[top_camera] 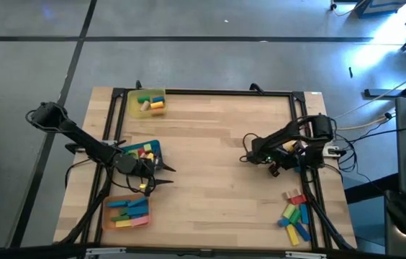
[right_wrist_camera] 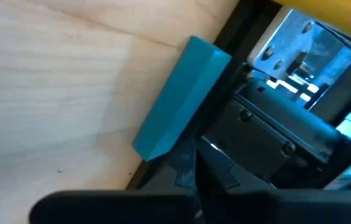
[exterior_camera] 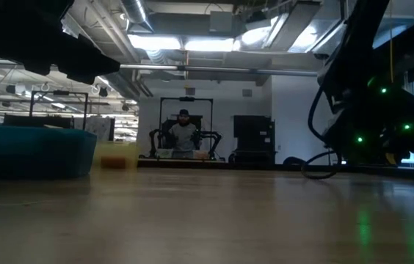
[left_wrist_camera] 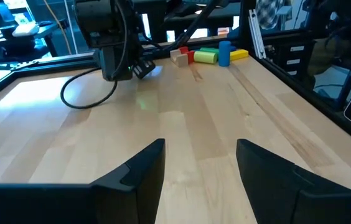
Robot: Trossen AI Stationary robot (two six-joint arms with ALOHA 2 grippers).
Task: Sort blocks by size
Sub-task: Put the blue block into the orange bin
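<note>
With blocks already in yellow tray (top_camera: 132, 106), blue tray (top_camera: 155, 147) & orange tray (top_camera: 106, 219), approx. half sorted; loose blocks (top_camera: 294, 214) left at worktop (top_camera: 217, 137) corner nr right arm; left claw (top_camera: 165, 175) wide, empty; right claw (top_camera: 247, 157) shut, holding nothing.

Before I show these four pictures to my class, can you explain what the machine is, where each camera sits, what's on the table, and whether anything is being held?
It is a robot with two dark arms at a wooden table. One camera looks straight down, one sits at table height, and one rides on each wrist. The left gripper is open and empty, near the blue tray and orange tray. A yellow tray sits at the far edge. The right gripper is shut, holding nothing visible. Unsorted blocks lie near the right corner.
</note>
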